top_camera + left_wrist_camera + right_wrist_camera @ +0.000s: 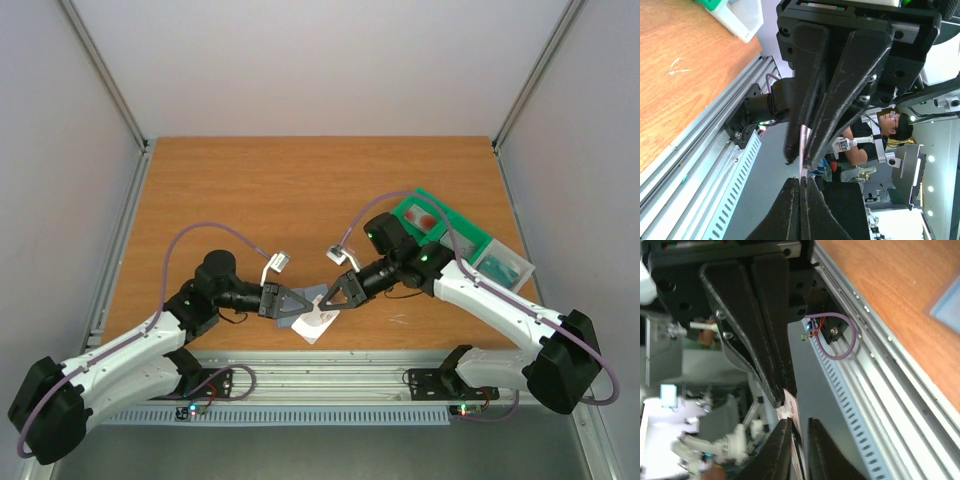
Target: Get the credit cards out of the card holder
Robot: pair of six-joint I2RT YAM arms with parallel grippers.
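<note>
A white credit card with a red mark [316,323] is held edge-on near the table's front edge. My left gripper [292,302] is shut on it; the card shows as a thin pale strip [803,145] above my closed fingertips [801,186]. My right gripper [335,293] faces the left one. Its jaws stand a little apart around the same card [796,415], which lies against one finger [782,450] with a gap to the other. The blue-grey card holder [311,296] lies on the table under both grippers; a corner shows in the right wrist view [947,302]. Other cards are hidden.
A green compartmented tray [428,218] with a clear box [503,265] stands at the right; its corner shows in the left wrist view [737,15]. The aluminium rail [330,372] runs along the table's front edge, just below the grippers.
</note>
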